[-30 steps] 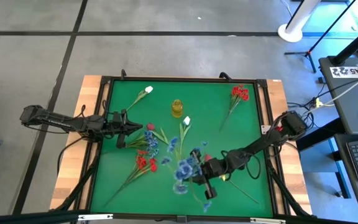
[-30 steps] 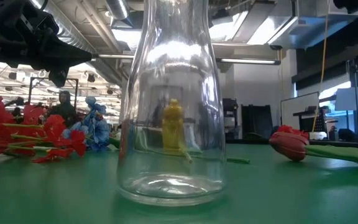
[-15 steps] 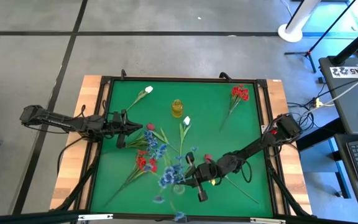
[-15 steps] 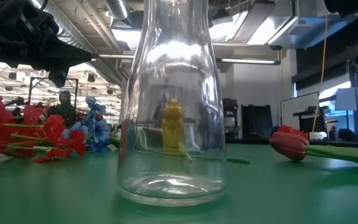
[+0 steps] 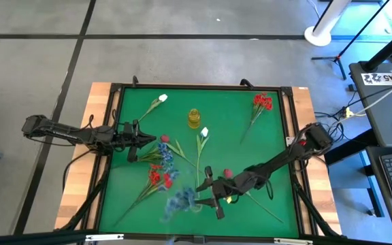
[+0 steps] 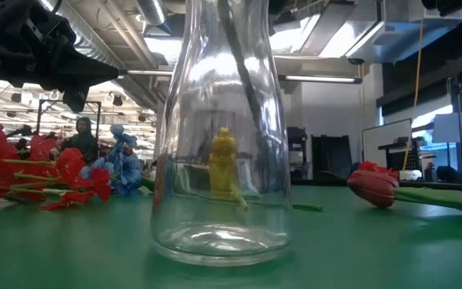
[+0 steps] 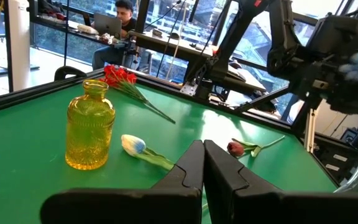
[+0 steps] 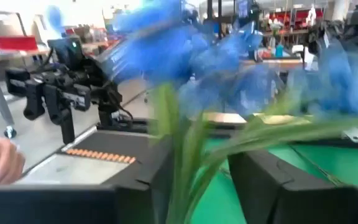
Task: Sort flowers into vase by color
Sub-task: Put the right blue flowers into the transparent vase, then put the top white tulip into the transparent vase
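My right gripper (image 5: 207, 192) hovers over the table's near middle, opening around a bunch of blue flowers (image 5: 180, 201). Their blurred heads (image 8: 185, 37) fill the right wrist view. A clear glass vase (image 6: 223, 160) stands close to the low camera, and a dark stem (image 6: 247, 88) slants down through its neck. My left gripper (image 5: 145, 141) waits at the table's left, shut and empty. More blue flowers (image 5: 165, 156), red clusters (image 5: 158, 178) (image 5: 262, 102), white buds (image 5: 162, 99) (image 5: 204, 132) and rosebuds (image 5: 227, 173) lie flat on the mat. My right gripper loosens its hold on the green stems (image 8: 188, 155) of the blue flowers between its two fingers (image 8: 157, 177), below the heads. The bunch is lifted clear of the mat. Its heads stick out beyond the fingers toward the table's left.
A yellow glass vase (image 5: 194, 118) stands upright at the far middle of the green mat (image 5: 278, 156). A raised black frame (image 5: 114, 116) borders the mat. A rosebud with its stem (image 6: 375, 186) lies right of the clear vase in the low view.
My right gripper has carried the blue flowers toward the table's left and near edge, and their heads have swung that way. A dark stem now shows inside the clear vase's neck in the low view, where none showed before.
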